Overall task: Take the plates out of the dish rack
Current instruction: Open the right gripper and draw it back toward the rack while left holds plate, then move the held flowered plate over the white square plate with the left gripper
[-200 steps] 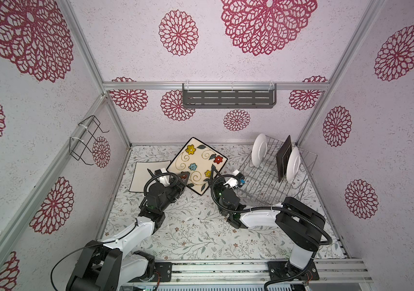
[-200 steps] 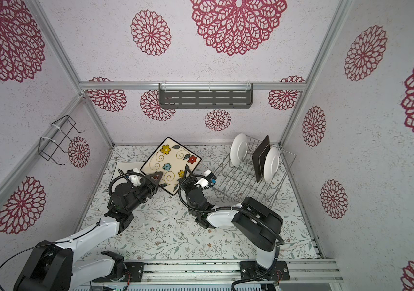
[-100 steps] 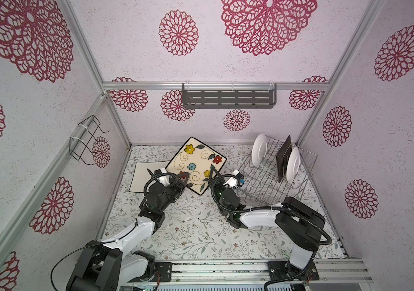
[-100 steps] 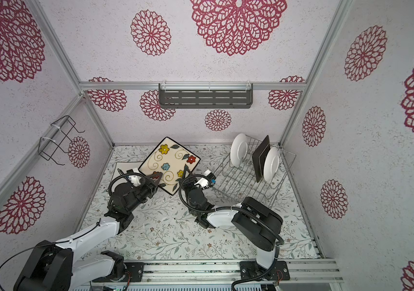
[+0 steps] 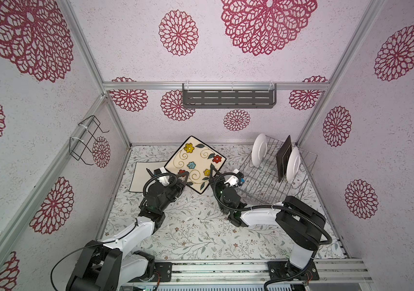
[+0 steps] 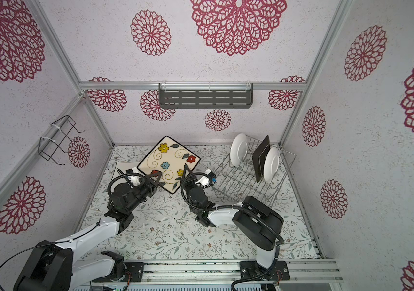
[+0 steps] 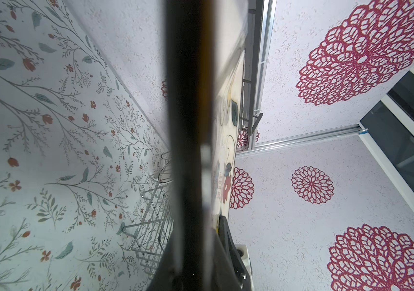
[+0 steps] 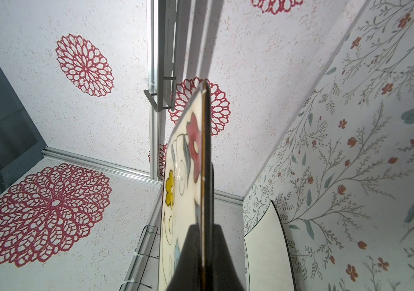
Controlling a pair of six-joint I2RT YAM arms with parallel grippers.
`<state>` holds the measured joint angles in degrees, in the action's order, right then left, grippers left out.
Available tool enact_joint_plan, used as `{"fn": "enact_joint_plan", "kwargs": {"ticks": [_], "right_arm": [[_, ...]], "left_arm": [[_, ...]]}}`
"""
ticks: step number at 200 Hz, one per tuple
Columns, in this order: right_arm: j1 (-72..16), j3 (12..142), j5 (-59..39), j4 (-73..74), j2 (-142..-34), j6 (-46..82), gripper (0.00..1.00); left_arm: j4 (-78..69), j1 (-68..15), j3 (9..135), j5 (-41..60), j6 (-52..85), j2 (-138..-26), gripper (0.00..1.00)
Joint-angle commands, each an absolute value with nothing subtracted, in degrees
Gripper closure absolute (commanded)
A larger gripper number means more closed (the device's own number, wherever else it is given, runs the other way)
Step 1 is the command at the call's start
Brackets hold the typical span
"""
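Both grippers hold a square flowered plate [image 5: 194, 161] tilted in the air above the table [image 5: 195, 226], to the left of the dish rack [image 5: 261, 184] and clear of it. The right gripper [image 5: 213, 173] is clamped tight on the plate's lower right edge. In the right wrist view its two dark fingers [image 8: 190, 241] pinch the rim, with the flowered face on one side and the dark back on the other. The left gripper [image 5: 183, 176] has closed to a narrow gap on the lower left edge. In the left wrist view the plate's rim [image 7: 188, 126] runs straight into the jaws.

Three plates stand upright among the rack's prongs: a round white plate [image 5: 259, 152] at the far left, and a dark square plate [image 5: 284, 158] just beside a second round white plate [image 5: 292, 163] towards the right. A white square plate [image 5: 141, 176] lies flat on the table behind the left arm.

Compared with a second ago, the flowered plate, the rack and both arms sit in nearly the same places. Any further closing of the left fingers is too slight to make out from above.
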<state>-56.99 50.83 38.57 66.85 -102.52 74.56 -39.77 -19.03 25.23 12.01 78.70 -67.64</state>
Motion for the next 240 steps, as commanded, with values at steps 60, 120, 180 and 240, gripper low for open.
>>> {"fn": "enact_joint_plan", "kwargs": {"ticks": [60,120,180,240], "right_arm": [[-55.2,54.3,29.1,71.0,-98.4,78.5,0.61],[-53.5,52.8,26.5,70.2,-98.9,81.1,0.45],[-51.9,51.7,24.4,66.2,-98.3,83.6,0.40],[-50.0,51.6,22.0,63.9,-98.4,84.2,0.36]], "left_arm": [[-40.2,-17.3,26.7,9.3,77.4,-65.5,1.00],[-40.1,-13.9,29.1,10.3,78.2,-65.9,1.00],[-41.2,-10.3,32.3,10.8,78.0,-68.1,1.00],[-41.9,-5.0,32.7,10.1,78.0,-69.1,1.00]]}}
